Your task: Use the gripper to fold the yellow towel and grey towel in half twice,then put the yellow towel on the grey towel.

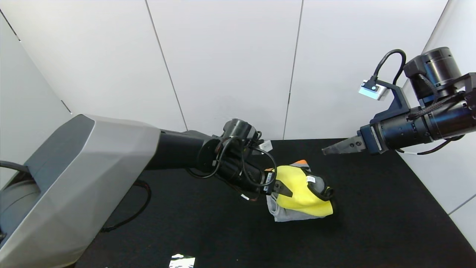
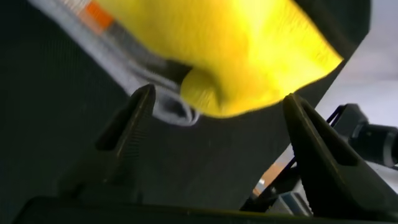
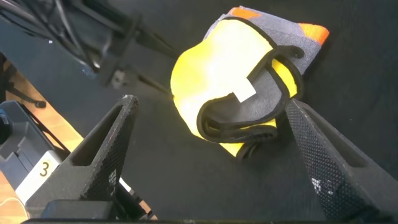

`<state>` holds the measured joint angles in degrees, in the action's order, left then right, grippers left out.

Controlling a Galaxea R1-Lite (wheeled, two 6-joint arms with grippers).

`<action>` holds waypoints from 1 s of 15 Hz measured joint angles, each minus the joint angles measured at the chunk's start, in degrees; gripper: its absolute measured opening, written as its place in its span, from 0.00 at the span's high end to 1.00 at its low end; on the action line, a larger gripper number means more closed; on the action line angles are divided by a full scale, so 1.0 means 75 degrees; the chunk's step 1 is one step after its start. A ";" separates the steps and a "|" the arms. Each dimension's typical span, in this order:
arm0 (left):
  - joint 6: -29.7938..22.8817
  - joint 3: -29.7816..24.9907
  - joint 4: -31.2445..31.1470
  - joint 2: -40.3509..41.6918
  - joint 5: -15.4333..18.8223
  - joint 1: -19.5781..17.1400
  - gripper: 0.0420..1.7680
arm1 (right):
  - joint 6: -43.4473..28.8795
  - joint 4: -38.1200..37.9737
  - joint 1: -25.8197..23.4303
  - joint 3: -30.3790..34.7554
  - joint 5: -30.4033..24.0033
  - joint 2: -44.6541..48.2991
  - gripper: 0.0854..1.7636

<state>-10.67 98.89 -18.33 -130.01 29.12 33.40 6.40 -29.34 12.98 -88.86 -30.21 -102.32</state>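
I judge I'm at the last step: the bright yellow soft towel [image 1: 297, 188] with black trim already lies on the folded grey terry towel [image 1: 282, 214] on the black table [image 1: 390, 223]. My left gripper [image 2: 214, 134] sits just beside the stack, fingers spread wide and empty, so next I'd back it off without snagging. The right gripper [image 3: 205, 155] hovers well above the stack, its fingers also open and empty.

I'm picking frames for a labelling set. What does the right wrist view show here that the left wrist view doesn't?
Only the right wrist view shows the yellow towel's white tag, black trim and curled-over end, plus the left gripper beside it. Only the left wrist view shows the grey towel's folded edge from underneath the yellow. Both show yellow lying on grey, the orange band, and their own gripper open.
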 joint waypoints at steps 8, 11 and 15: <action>0.0798 0.0085 -0.1601 0.0951 -0.1266 -0.0393 0.08 | 0.0011 0.0005 0.0015 0.0000 -0.0002 -0.0021 0.03; 0.0818 -0.0015 -0.1650 0.1304 -0.2051 -0.0445 0.06 | 0.0021 0.0015 0.0015 0.0000 0.0015 -0.0037 0.03; 0.0818 -0.0353 -0.1521 0.1728 -0.2362 -0.0702 0.05 | 0.0018 0.0026 0.0010 -0.0011 0.0102 -0.0080 0.03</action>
<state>-4.53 96.24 -29.75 -117.05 11.41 28.14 6.53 -29.15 13.06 -88.94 -29.44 -102.91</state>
